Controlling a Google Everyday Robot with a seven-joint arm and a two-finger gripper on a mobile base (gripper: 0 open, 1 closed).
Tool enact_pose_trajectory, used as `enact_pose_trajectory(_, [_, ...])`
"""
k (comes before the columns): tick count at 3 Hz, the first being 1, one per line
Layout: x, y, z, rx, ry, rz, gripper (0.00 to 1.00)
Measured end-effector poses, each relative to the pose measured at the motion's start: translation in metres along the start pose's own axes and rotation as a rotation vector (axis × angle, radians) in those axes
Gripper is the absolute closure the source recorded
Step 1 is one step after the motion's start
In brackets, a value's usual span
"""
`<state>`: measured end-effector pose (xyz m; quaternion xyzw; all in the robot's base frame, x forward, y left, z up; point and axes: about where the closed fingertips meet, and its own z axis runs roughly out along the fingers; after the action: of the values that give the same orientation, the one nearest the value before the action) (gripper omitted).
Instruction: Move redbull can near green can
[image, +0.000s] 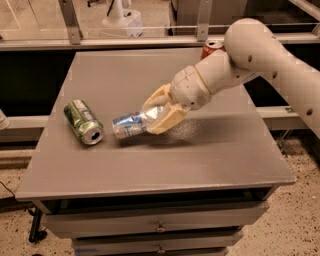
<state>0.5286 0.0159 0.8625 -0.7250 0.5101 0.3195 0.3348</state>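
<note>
1. My pincer (153, 116) sits at the centre of the frame, its pale fingers clamped across the right-hand end of the redbull can (128, 125), one above and one below
2. The redbull can lies nearly flat, its free end pointing left and low over the grey surface (150, 172); I cannot tell whether it touches
3. I judge it light, thin-walled and a little dented, so a hard squeeze would crush it and its smooth skin could slip; a hold across the body near one end looks sound
4. The green can (82, 121) lies on its side at centre left, just beside the redbull can's free end, with a small gap between them
5. Round and lying down, the green can would likely roll if nudged
6. A red can (212, 48) stands at the upper right behind my arm (250, 55), well apart and out of the way
</note>
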Motion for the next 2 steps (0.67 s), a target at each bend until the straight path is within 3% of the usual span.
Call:
enact_pose_trajectory(1, [0.008, 0.006, 0.017, -0.045, -0.008, 0.009, 1.0])
enact_pose_trajectory(2, [0.014, 0.011, 0.03, -0.085, -0.01, 0.025, 0.85])
